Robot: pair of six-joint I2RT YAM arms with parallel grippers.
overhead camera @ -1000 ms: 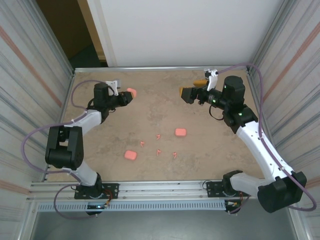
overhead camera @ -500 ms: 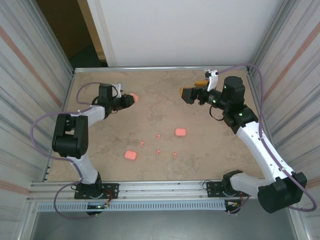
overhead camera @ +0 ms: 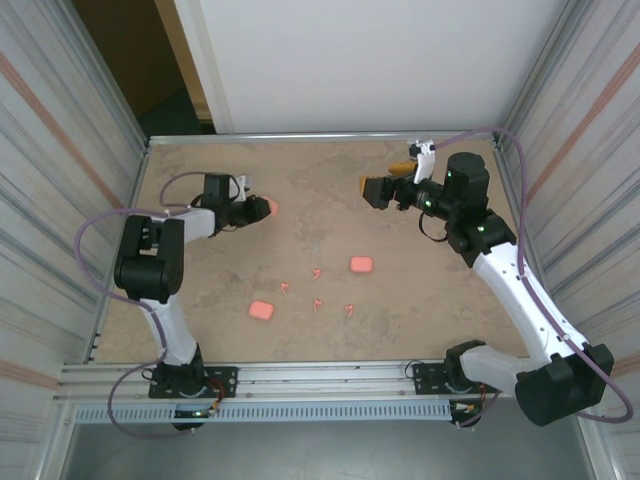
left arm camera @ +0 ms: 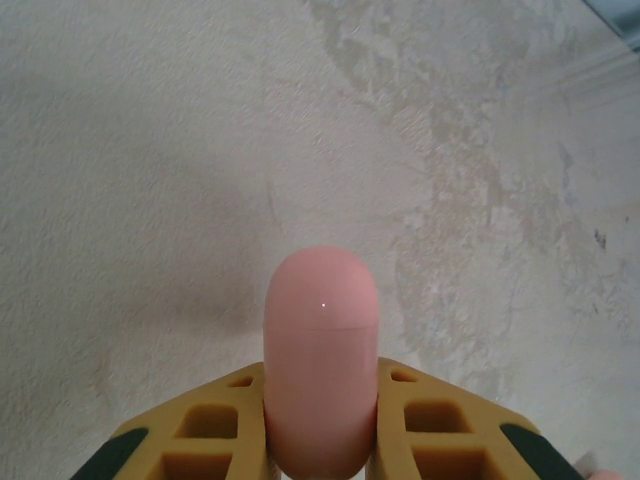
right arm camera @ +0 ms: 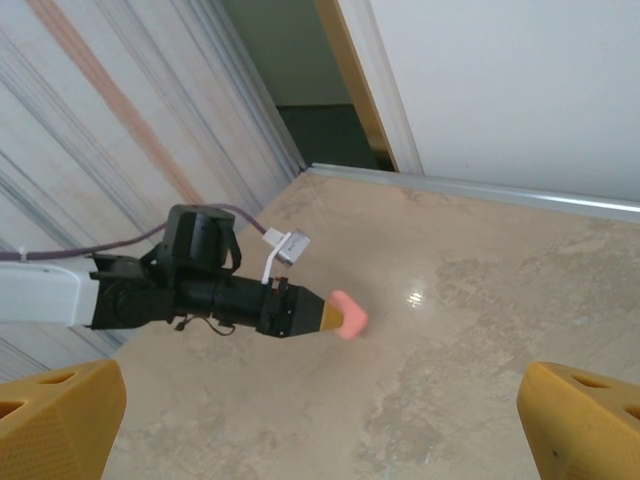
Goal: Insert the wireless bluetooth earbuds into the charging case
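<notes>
Left claw [left arm camera: 320, 445]: clamped tight on a pink case [left arm camera: 320, 345], one yellow finger [left arm camera: 215, 430] pressed to each side.
Held case: lid shut with its seam showing; the rounded end sticks out past the fingertips. I cannot tell whether it touches the counter [overhead camera: 300, 170] or hangs just over it.
Change: over the last second the left arm folds its elbow in toward the far side, and the left claw [overhead camera: 255, 209] carries the case [overhead camera: 266, 208] a little nearer the middle of the counter.
Right claw [overhead camera: 388, 177]: spread wide and empty, unmoved at the far right, facing the left one.
Earbuds [overhead camera: 316, 271]: tiny pink pieces scattered loose on the counter near the middle, well apart from the held case.
Other cases: one [overhead camera: 361, 264] just right of the scatter, one [overhead camera: 261, 310] to its near left.
Meaning: no earbud is seated yet. The case is being brought in shut, so it likely needs opening first — perhaps by the free right claw.
</notes>
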